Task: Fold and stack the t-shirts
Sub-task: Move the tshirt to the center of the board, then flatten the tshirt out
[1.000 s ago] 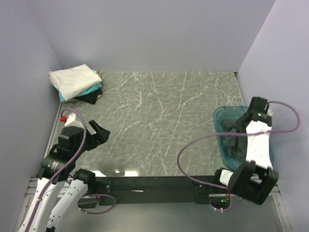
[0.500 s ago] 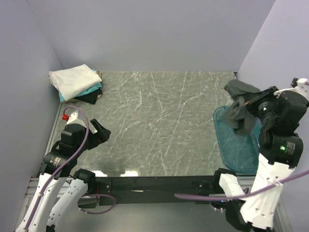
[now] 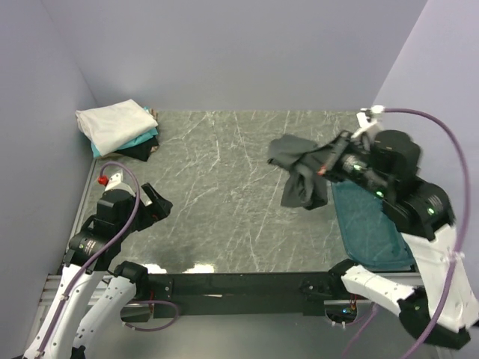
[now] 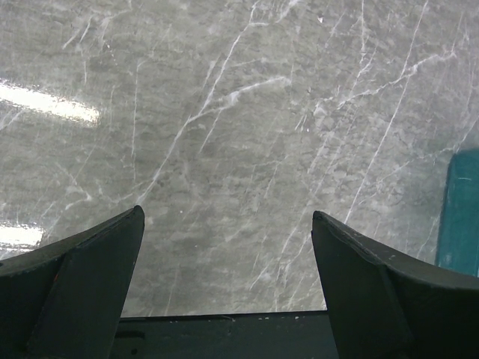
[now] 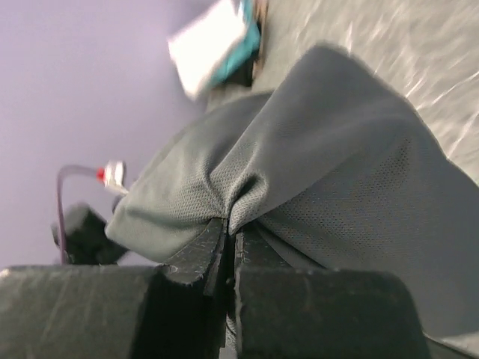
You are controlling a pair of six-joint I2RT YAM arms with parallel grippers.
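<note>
the dark charcoal-grey t-shirt [image 3: 298,176] hangs bunched in the air over the right half of the table [image 3: 224,179], touching nothing below it, with one loose fold spreading left and the rest drooping in a lump. the right end effector [image 3: 326,164] pinches it at its upper right side. in the right wrist view the two fingers are pressed together [image 5: 230,230] on a gathered ridge of the mesh-textured cloth [image 5: 337,157], which fills most of that view. just right of the hanging shirt, near the table's right edge, lies the translucent blue tub [image 3: 374,233]. well apart, in the far left corner of the table against the wall, sits the stack of folded t-shirts: the white one [image 3: 112,123] on top, the teal one [image 3: 144,137] under it, the black one [image 3: 137,152] at the bottom. the left end effector [image 3: 155,203] hovers low over the near left part of the table, its fingers spread wide [image 4: 226,217] with only bare marble between them. a teal strip [image 4: 460,217] at the right edge of that view is probably the tub's side, though too little of it shows to be sure.
</note>
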